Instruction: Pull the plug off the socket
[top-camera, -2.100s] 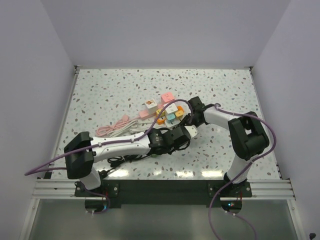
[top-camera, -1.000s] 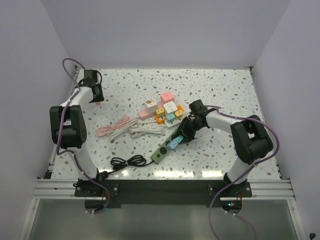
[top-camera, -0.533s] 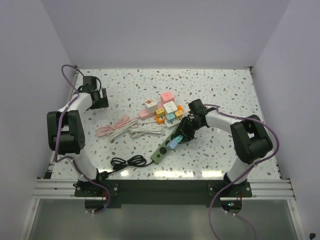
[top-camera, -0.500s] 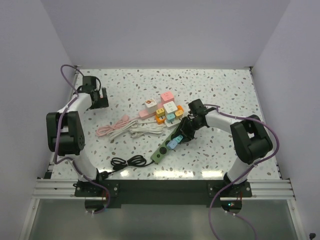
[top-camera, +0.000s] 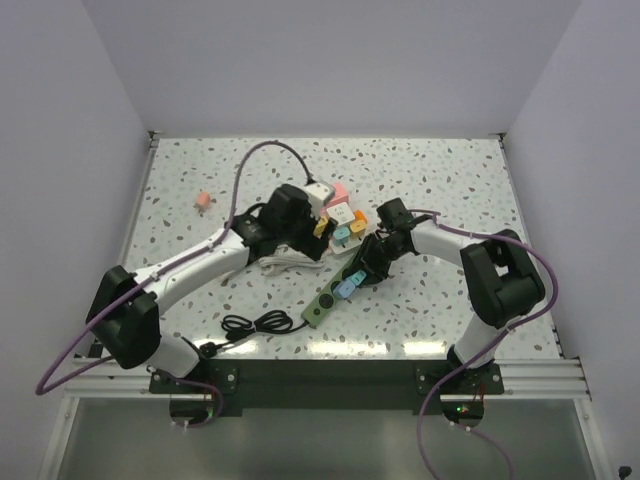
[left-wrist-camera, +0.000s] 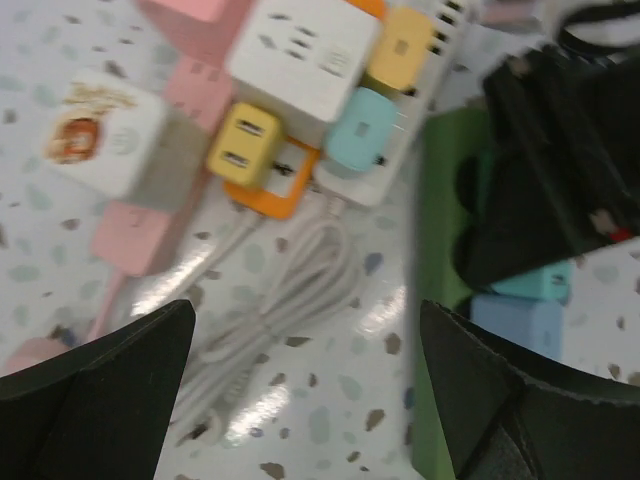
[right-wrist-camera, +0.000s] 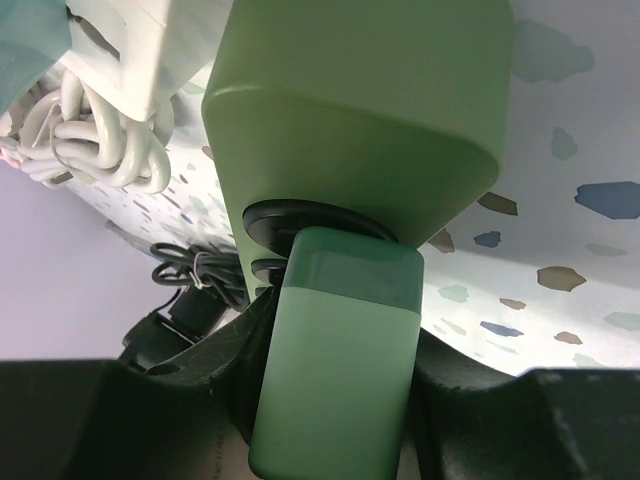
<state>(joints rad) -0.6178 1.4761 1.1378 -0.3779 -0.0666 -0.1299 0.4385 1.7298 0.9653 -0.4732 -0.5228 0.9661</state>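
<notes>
Well, the pull itself is not done yet. My right fingers (top-camera: 366, 262) are closed around the green plug (right-wrist-camera: 338, 350). In the right wrist view their dark pads press against both of its sides. Just beyond my fingertips the plug's front end sits in the round black socket at the end of the green power strip (right-wrist-camera: 370, 110). I see no gap between plug and socket, so I judge it fully seated. The grasp is made and the extraction is what remains.

My left fingers (top-camera: 300, 235) are spread wide with nothing between them, hovering above the tabletop (top-camera: 450, 170). Below them lies the coiled white cord (left-wrist-camera: 300, 270). Ahead of them are the coloured adapters on the white strip (left-wrist-camera: 375, 170). To their right runs the green power strip, with a light blue plug (left-wrist-camera: 520, 312) also on it. They touch neither strip.

What is left, as I read it, is to draw the green plug straight back out of its socket. The strip lies loose on the tabletop and may slide along with my right fingers. So my open left fingers will probably need to press it down first. A small pink block (top-camera: 203, 200) lies alone, well away from both sets of fingers. I cannot tell whether it is a plug.
</notes>
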